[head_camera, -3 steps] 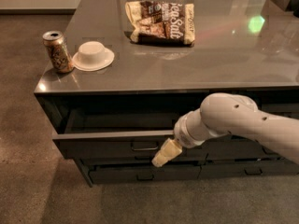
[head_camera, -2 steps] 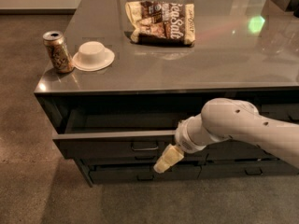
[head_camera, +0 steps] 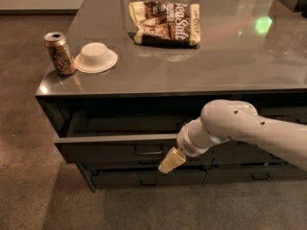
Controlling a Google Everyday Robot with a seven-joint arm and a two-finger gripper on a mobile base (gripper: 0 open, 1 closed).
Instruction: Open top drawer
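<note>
A white, rounded robot arm (head_camera: 240, 128) reaches in from the right across the front of a dark grey metal bench (head_camera: 201, 71). Its pale yellow gripper (head_camera: 171, 160) points down and left at the lower edge of the wide dark grey top drawer (head_camera: 105, 151). The gripper sits just right of and slightly below the drawer's small rectangular bar handle (head_camera: 148, 150). The gripper is mostly open, but whether it touches the drawer front cannot be told.

The top drawer stands partly pulled out below the bench's front edge, toward the left corner, with a strip of its shallow plain grey inside (head_camera: 120, 126) showing. Beneath it, the lower grey drawers (head_camera: 144, 178) lie flush and shut.

On the benchtop, a tan and brown drinks can (head_camera: 60, 52) stands upright at the front left corner, its label too blurred to read. A small white bowl-shaped dish (head_camera: 96, 57) sits just beside it to the right. Near the rear edge, around the middle, a crumpled brown and cream snack bag (head_camera: 165, 24) lies flat, with the words "Sea Salt" legible in large white letters and a small round seal to the left of them. A green glint of reflected light (head_camera: 263, 25) marks the surface toward the rear right corner. The bench stands on a speckled brown floor (head_camera: 29, 186).
</note>
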